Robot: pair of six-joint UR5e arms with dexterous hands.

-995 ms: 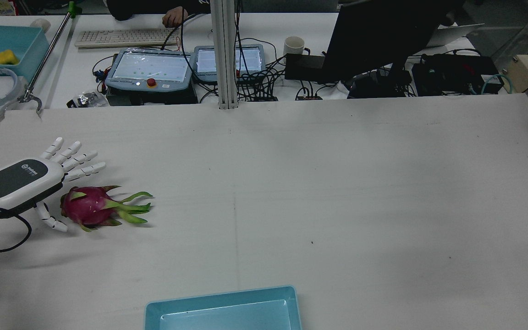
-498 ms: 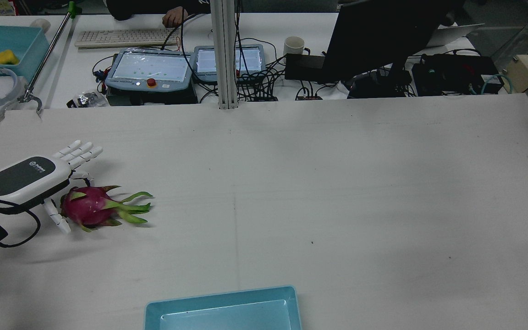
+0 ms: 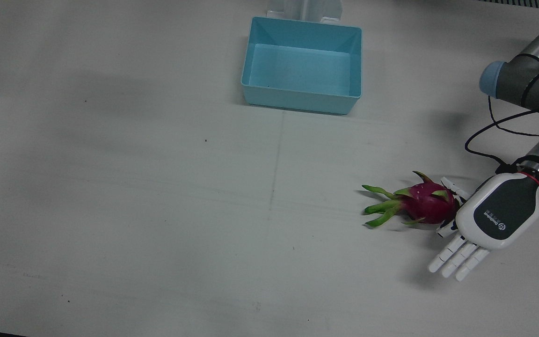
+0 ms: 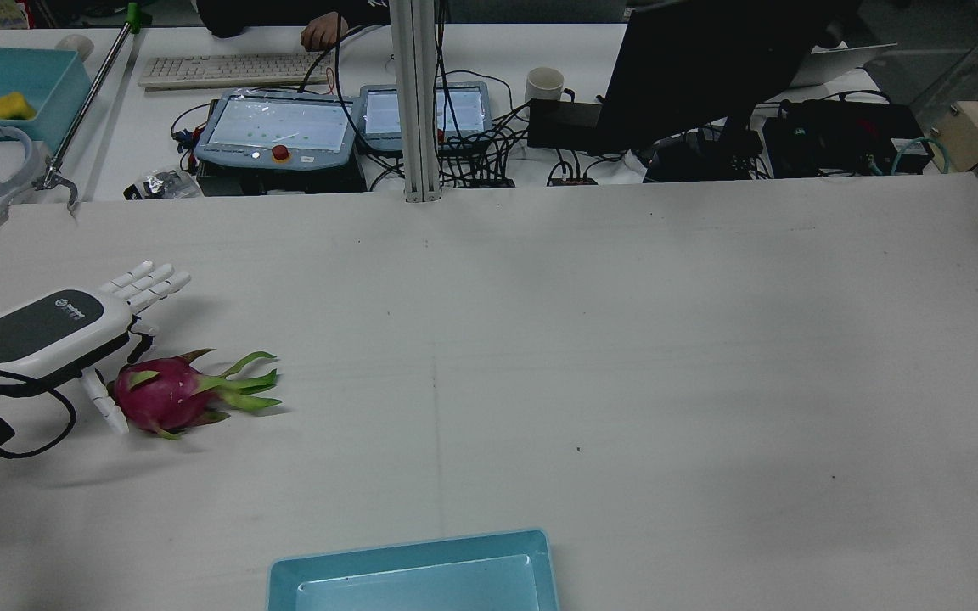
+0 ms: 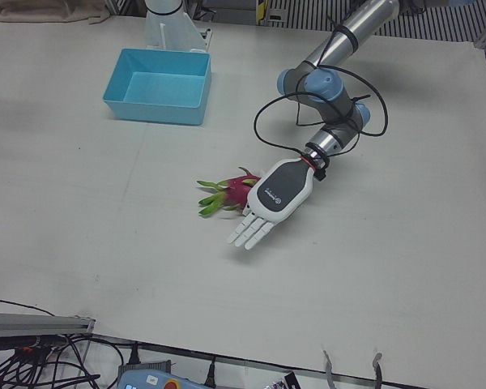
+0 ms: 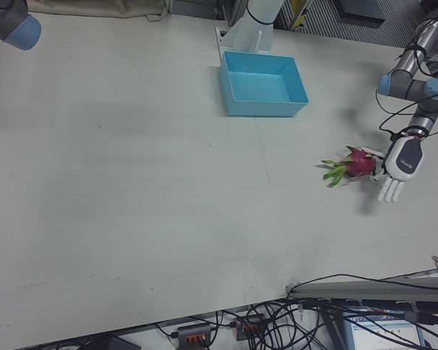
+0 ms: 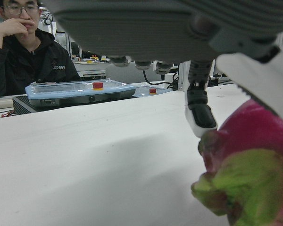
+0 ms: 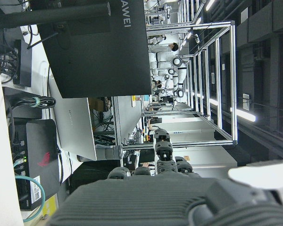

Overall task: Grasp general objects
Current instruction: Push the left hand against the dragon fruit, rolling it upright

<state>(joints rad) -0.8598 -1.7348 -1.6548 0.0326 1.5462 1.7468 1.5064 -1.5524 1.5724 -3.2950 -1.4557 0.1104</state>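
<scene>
A magenta dragon fruit (image 3: 426, 203) with green leaf tips lies on the white table, also in the rear view (image 4: 158, 395) and the left-front view (image 5: 241, 190). My left hand (image 3: 494, 217) hovers low at the fruit's round end, palm down, three fingers straight and held together, the index finger curled down at the fruit. It is partly closed. Its thumb (image 4: 107, 406) rests at the fruit's end, and the left hand view shows the fruit (image 7: 254, 165) close under the palm. My right hand (image 8: 165, 188) shows only in its own view, raised off the table, fingers extended and holding nothing.
A light blue bin (image 3: 297, 100) stands by the robot's side of the table, also in the rear view (image 4: 408, 552). Past the table's far edge are pendants (image 4: 272, 127), a keyboard, a monitor (image 4: 710, 68) and cables. A person sits there (image 7: 23, 52).
My left hand's fingers have drawn together and the hand has shifted slightly back. The dragon fruit has been nudged a little towards the robot and has turned slightly.
</scene>
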